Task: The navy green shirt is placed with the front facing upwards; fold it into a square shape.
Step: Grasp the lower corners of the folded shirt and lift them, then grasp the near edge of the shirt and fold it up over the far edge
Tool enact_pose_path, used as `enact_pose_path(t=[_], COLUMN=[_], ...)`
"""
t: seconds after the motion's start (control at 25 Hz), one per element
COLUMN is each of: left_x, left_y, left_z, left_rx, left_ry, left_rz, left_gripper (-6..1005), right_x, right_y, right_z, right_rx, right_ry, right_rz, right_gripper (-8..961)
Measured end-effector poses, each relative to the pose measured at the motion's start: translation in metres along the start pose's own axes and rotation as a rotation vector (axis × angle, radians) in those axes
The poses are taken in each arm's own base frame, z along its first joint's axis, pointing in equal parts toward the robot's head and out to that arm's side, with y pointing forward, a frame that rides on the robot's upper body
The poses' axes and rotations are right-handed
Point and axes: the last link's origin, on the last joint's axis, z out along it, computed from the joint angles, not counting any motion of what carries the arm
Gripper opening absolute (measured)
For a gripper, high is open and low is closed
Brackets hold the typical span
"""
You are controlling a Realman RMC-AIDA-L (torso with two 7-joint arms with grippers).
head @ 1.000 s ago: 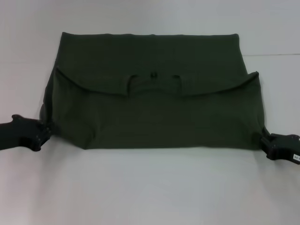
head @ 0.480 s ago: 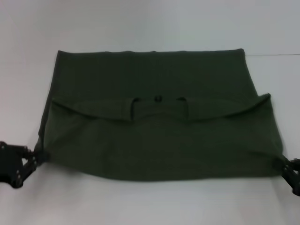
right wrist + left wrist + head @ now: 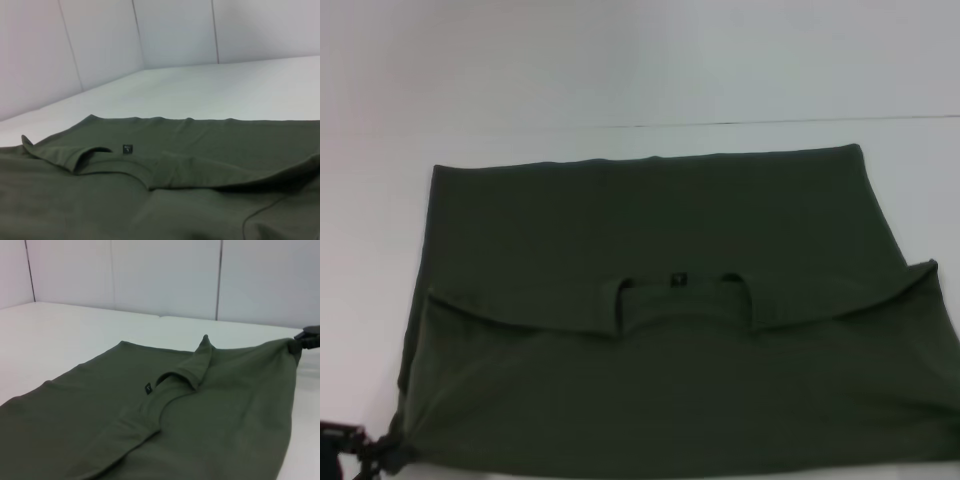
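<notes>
Across the white desk [image 3: 620,60] lies the dark green shirt [image 3: 660,330], spread wide with its plain back uppermost and no lettering showing anywhere. One fold is clearly done: the shoulder end is turned over onto the body, so the collar [image 3: 680,295] and its small dark tag [image 3: 128,149] sit about mid-shirt, with the folded edge running to either side of them.

Down at the shirt's near left corner, the left gripper [image 3: 350,452] is just peeking into the head view, and the cloth there is bunched into a tight point right against it. That reads as fingers clamped on the corner, though the fingertips themselves are hidden. Over at the opposite near corner, the left wrist view catches the right gripper [image 3: 309,336], with the fabric drawn up into a taut peak at it, so I'd call that one pinched on the shirt too.

By my reckoning we're around the halfway mark. What lies there is a broad rectangle, much wider than deep, so a further fold across its width is wanted before it passes for a square.
</notes>
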Motion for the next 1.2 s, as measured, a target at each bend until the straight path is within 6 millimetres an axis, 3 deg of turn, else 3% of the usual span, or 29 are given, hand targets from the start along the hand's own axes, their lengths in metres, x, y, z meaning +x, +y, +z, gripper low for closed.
enact_pose_path(t=[0.32, 0.68, 1.0, 1.2], left_x=[-0.012, -0.012, -0.005, 0.001], left_y=[0.024, 0.031, 0.014, 0.003], left_z=[-0.024, -0.039, -0.037, -0.035], left_rx=[0.021, 0.009, 0.077, 0.138], left_ry=[-0.024, -0.040, 0.027, 0.091], left_rz=[-0.043, -0.073, -0.141, -0.178], left_gripper=[43, 43, 42, 42], right_x=[0.005, -0.013, -0.030, -0.050], right_y=[0.013, 0.013, -0.008, -0.022], right_z=[-0.017, -0.033, -0.011, 0.006], right_rx=[-0.062, -0.113, -0.112, -0.138], right_ry=[0.033, -0.003, 0.045, 0.095], right_rz=[-0.021, -0.037, 0.110, 0.175], right_gripper=[46, 45, 45, 46])
